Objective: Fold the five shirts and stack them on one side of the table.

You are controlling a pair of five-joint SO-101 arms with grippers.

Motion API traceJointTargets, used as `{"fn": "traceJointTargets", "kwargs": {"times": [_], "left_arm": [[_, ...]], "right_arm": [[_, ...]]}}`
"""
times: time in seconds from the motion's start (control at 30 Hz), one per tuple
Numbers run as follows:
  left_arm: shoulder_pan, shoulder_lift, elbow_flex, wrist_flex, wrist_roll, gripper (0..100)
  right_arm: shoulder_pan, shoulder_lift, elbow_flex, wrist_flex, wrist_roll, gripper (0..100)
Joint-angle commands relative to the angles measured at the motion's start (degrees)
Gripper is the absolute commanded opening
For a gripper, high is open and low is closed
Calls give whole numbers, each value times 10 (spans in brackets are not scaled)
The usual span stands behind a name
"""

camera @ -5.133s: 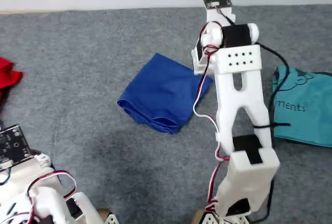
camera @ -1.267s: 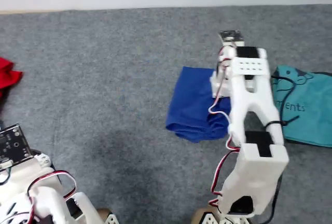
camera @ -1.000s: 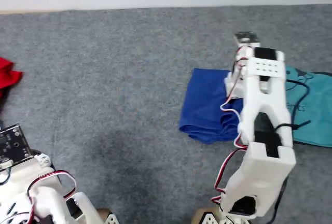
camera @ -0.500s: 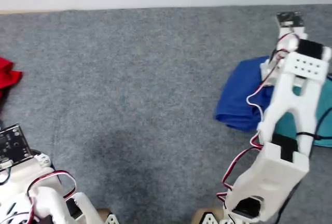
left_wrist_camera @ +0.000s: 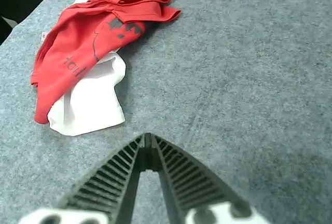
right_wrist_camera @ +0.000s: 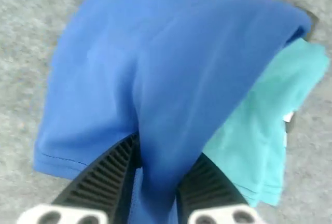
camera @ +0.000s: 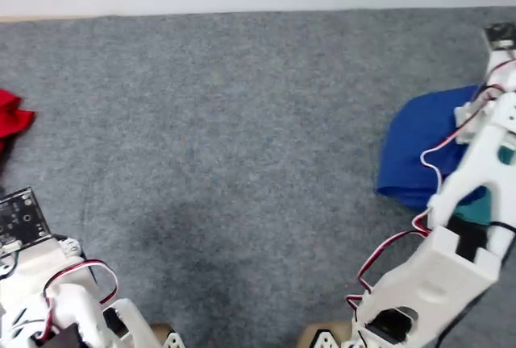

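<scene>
Dragged from centre, the blue shirt (camera: 413, 148) now lies at three o'clock over the teal shirt (right_wrist_camera: 257, 133), with the right gripper (right_wrist_camera: 166, 150) clamped on it. This looks like the stacking step, so next it likely needs releasing squarely.

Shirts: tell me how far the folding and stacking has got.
Done: the teal shirt looks folded at the right side of the table. In hand: the right gripper is shut on the folded blue shirt, which drapes over the teal one. Left: the red shirt and white shirt lie crumpled in a heap on the other side, beyond the left gripper, shut and empty.
</scene>
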Motion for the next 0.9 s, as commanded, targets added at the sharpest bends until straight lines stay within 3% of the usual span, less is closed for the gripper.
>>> {"fn": "traceJointTargets", "kwargs": {"times": [0.0,0.57,0.87], "left_arm": [[-2,-4,-2,-10,-6,4],[-2,-4,-2,-11,-6,4],[-2,-4,-2,-11,-6,4]], "right_arm": [[23,-42,-62,6,15,9],[-69,-38,-200,94,23,9],[-44,-41,-200,90,26,9]]}}
